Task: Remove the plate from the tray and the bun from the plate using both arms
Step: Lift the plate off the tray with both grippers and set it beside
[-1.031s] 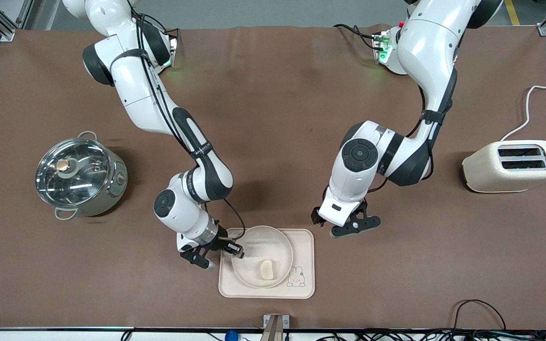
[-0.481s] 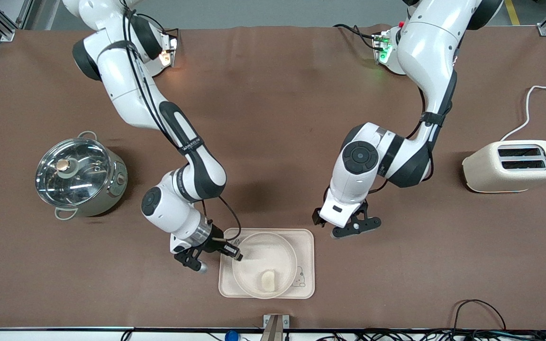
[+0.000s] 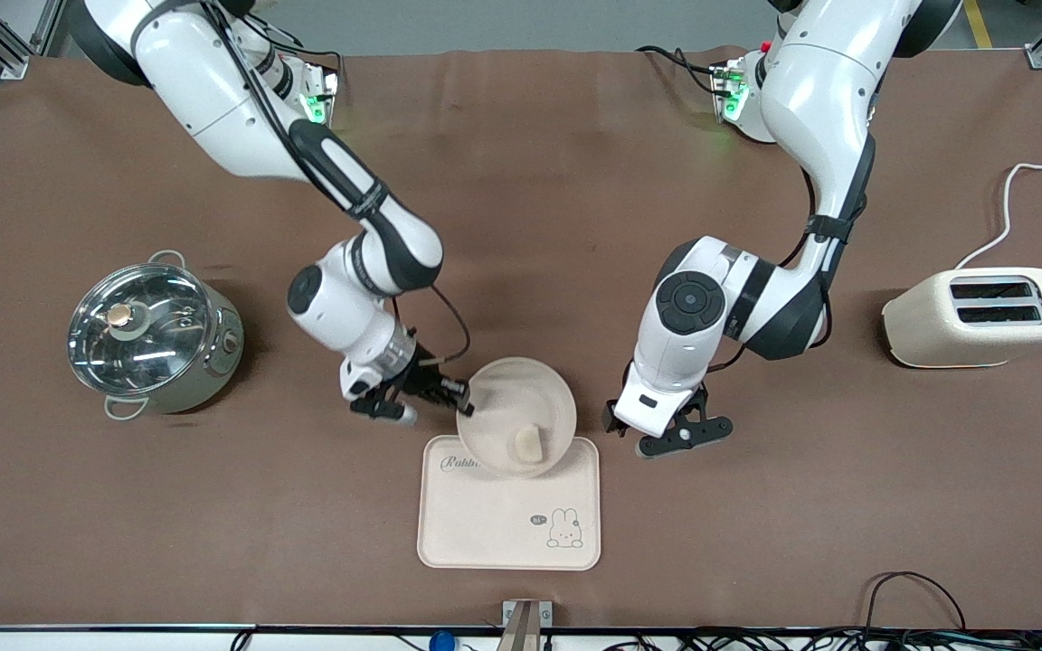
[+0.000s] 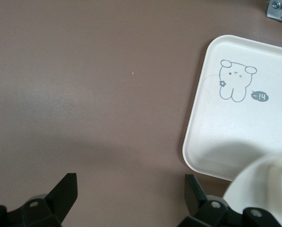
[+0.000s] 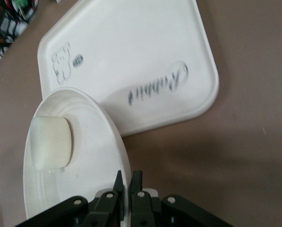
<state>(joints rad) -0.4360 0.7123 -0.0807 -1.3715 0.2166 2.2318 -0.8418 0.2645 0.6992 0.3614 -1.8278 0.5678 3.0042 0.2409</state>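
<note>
My right gripper [image 3: 460, 398] is shut on the rim of the round cream plate [image 3: 512, 398] and holds it tilted in the air over the tray's edge farther from the front camera. The small pale bun [image 3: 527, 443] lies on the plate. In the right wrist view the gripper [image 5: 129, 182] pinches the plate [image 5: 89, 142] rim, with the bun [image 5: 51, 142] resting inside. My left gripper [image 3: 677, 436] is open and empty, high over the table beside the tray, toward the left arm's end. Its spread gripper [image 4: 131, 194] shows in the left wrist view, with the plate's edge [image 4: 261, 182] beside it.
The rectangular cream tray with a rabbit drawing [image 3: 503, 524] lies near the front edge, also in the wrist views [image 4: 235, 137] [image 5: 131, 52]. A steel pot with a glass lid [image 3: 152, 336] stands toward the right arm's end. A cream toaster [image 3: 978, 316] stands toward the left arm's end.
My right gripper has lifted the plate with the bun off the tray and carried it away from the front camera. The rabbit tray now lies bare. The left arm has barely moved.
</note>
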